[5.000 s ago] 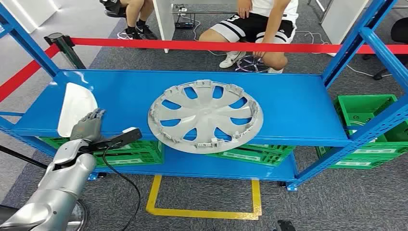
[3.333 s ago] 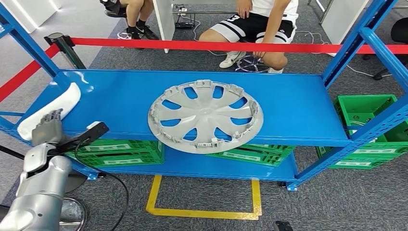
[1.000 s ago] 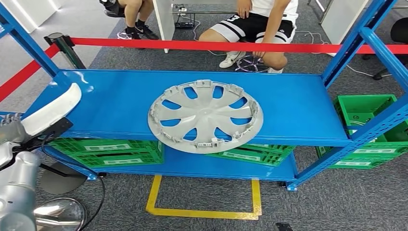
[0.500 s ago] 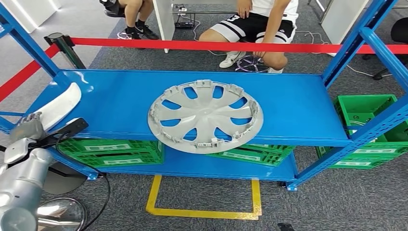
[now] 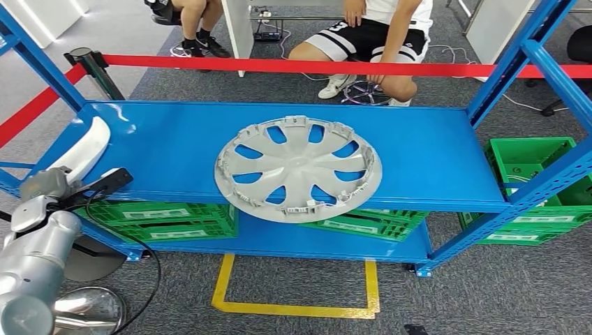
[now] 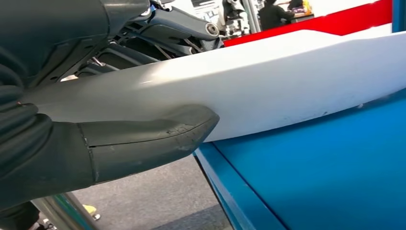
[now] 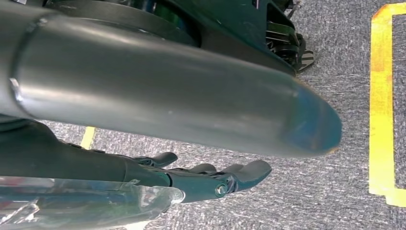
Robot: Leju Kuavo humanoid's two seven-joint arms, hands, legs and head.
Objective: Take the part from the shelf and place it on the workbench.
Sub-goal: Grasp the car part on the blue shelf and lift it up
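Observation:
The white curved part [image 5: 87, 149] is tilted up over the left end of the blue shelf [image 5: 426, 157], half past its edge. My left hand [image 5: 43, 185] grips its lower end. In the left wrist view the thumb [image 6: 143, 139] presses against the white part [image 6: 287, 81] and the darker fingers wrap its other side, above the shelf's blue corner [image 6: 325, 177]. My right hand [image 7: 210, 179] hangs low over the grey carpet, fingers stretched out and holding nothing.
A silver hubcap [image 5: 298, 167] lies in the middle of the shelf. Green crates [image 5: 174, 220] fill the lower level, and another [image 5: 530, 167] stands at the right. Blue uprights frame both ends. Red barrier tape [image 5: 293, 66] and seated people are behind. Yellow floor marking [image 5: 293, 307] lies below.
My left hand tilted the white part further and drew it left past the shelf's end. In the last second it came back slightly right.

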